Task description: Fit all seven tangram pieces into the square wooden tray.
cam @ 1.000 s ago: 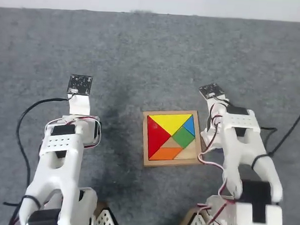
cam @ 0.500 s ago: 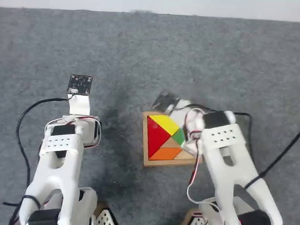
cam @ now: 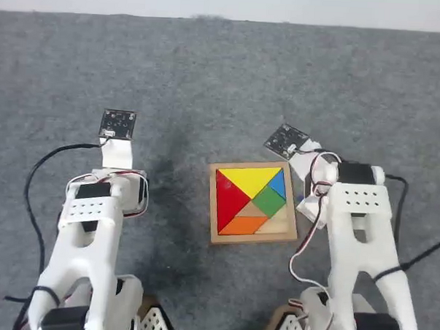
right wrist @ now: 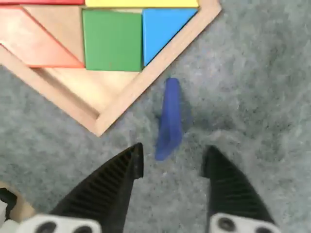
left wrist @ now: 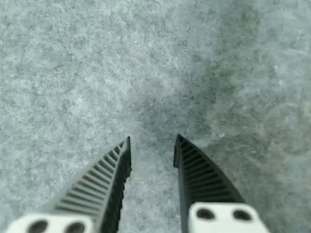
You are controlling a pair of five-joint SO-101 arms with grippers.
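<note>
wooden tray [cam: 250, 240]: 1; tangram pieces [cam: 230, 198] in it: seemingly 6; blue piece [right wrist: 170, 119] outside: 1; arms [cam: 93, 225]: 2

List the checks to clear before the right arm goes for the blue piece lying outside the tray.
1. Right gripper open: ok.
2. Blue piece lined up with the gap between the fingers: ok; it stands on edge on the carpet, just ahead.
3. Piece clear of the tray rim: ok, a strip of carpet shows between them.
4. Room left in the tray: ok, a bare slot beside the green square.
5. Piece shape matches that slot: cannot tell, seen edge-on.
6. Left gripper out of the way: ok, open over carpet.
</note>
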